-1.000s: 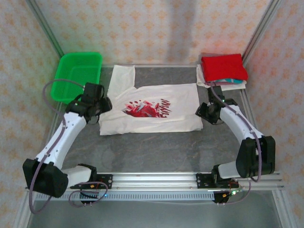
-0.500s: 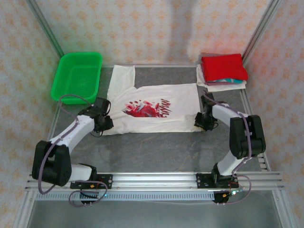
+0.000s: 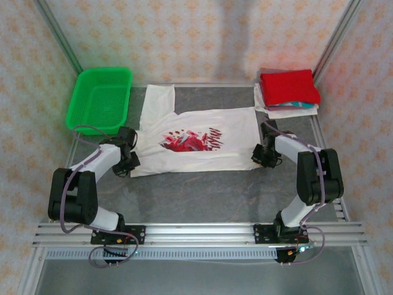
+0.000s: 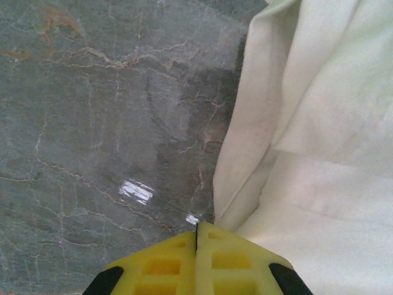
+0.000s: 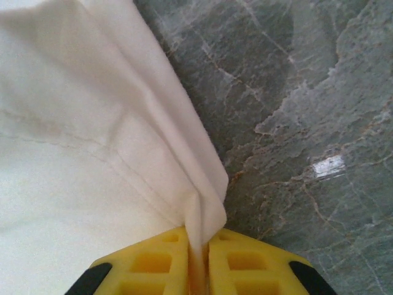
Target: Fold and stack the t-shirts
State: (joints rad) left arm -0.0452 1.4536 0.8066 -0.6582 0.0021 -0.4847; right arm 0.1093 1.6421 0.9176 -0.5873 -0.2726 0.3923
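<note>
From above you see the cream-white cloth t-shirt with a red splatter chest graphic (image 3: 196, 144) spread flat on the grey marble-patterned tabletop (image 3: 196, 196). It lies between the green plastic mesh basket (image 3: 101, 70) at far left and the stack of folded tees topped by a red one (image 3: 288, 87) at far right. Your left gripper (image 3: 128, 163) sits at the shirt's near left corner, your right gripper (image 3: 259, 157) at its near right corner.

In your left wrist view the yellow fingers (image 4: 233, 261) are pressed tight together right at the shirt's edge; you cannot tell whether any cloth is caught between them.

In your right wrist view the claw is slightly open at the shirt, a fold of its hem between the two pads
</note>
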